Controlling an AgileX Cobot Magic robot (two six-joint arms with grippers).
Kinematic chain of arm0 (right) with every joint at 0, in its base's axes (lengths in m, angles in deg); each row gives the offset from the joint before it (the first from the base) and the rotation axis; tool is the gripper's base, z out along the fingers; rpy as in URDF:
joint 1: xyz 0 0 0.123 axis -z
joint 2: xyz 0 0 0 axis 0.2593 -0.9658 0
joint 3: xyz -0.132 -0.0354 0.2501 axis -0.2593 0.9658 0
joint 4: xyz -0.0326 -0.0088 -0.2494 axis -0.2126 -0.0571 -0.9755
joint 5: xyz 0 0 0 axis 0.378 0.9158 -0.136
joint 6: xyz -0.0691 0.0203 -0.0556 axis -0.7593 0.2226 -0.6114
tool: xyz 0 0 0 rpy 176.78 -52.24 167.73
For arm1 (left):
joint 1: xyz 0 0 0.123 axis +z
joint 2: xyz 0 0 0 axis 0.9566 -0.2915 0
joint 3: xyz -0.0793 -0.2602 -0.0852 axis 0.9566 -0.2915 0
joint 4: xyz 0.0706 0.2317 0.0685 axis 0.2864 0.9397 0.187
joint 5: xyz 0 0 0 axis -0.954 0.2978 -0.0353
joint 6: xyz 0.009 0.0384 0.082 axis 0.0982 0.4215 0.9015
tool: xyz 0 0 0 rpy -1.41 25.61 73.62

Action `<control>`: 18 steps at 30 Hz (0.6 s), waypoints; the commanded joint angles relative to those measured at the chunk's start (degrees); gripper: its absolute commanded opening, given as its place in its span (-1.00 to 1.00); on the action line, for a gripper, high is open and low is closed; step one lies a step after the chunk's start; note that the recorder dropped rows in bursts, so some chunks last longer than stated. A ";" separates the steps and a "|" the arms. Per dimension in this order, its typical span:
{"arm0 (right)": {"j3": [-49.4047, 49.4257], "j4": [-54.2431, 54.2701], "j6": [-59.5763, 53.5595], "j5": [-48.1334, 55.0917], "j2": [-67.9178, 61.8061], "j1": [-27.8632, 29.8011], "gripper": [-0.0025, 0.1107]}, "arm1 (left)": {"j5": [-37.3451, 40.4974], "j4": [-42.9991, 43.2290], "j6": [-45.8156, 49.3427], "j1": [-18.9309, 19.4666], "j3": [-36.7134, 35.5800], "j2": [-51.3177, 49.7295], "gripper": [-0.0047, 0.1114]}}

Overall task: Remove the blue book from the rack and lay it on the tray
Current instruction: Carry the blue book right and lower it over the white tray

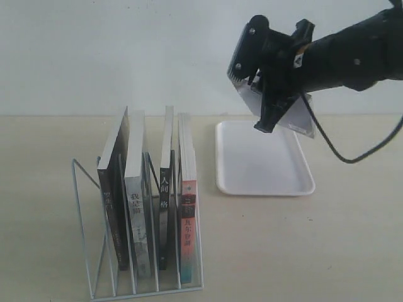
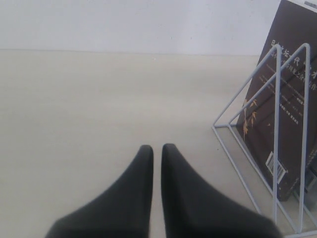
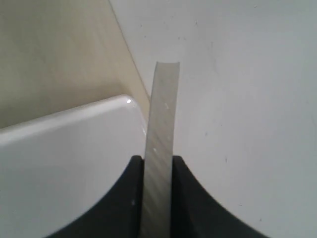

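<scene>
A: What is taking up most of the scene?

B: A pale table (image 1: 352,251) is stretching across the whole view, and the black right arm (image 1: 352,60) is reaching in from the right above it.

A: And on the table?

B: The rack (image 1: 83,226), made of white wire, is standing at the front left. The tray (image 1: 264,167) is lying flat to its right and farther back, only a narrow gap away from it.

A: What is the rack carrying?

B: Four books are standing upright in its slots. From left to right they are a dark book (image 1: 116,182), a book with a pale grey spine (image 1: 137,207), a thin book with a black spine (image 1: 165,189) and a book with a pink-red spine (image 1: 187,214).

A: Where is the blue book?

B: The blue book (image 1: 297,118) is hanging tilted in the air over the far end of the tray, showing its greyish side. I cannot tell whether its lower corner is touching the rim.

A: What is holding it?

B: The right gripper (image 1: 264,123) is pinching it. In the right wrist view both jaws are pressing against the book's faces, and its pale edge is sticking out between them.

A: And the other one?

B: The left gripper (image 2: 157,151) is showing only in its own wrist view, hovering over bare table beside the rack's end. Its jaws are sitting almost together with a thin slit between them, gripping nothing.
</scene>
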 commanded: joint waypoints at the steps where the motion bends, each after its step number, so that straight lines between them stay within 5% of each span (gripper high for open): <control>1: -9.58 0.00 -3.56 5.50 -4.75 0.38 -0.96 | -0.24 0.17 -0.49 0.23 -0.20 0.20 -0.82; 11: -14.30 31.37 -37.96 7.99 -10.19 3.62 -0.96 | -0.24 0.17 -0.49 0.23 -0.20 0.20 -0.82; 18: -14.30 41.14 -46.75 11.57 -12.55 5.35 -0.96 | -0.24 0.17 -0.49 0.23 -0.20 0.20 -0.82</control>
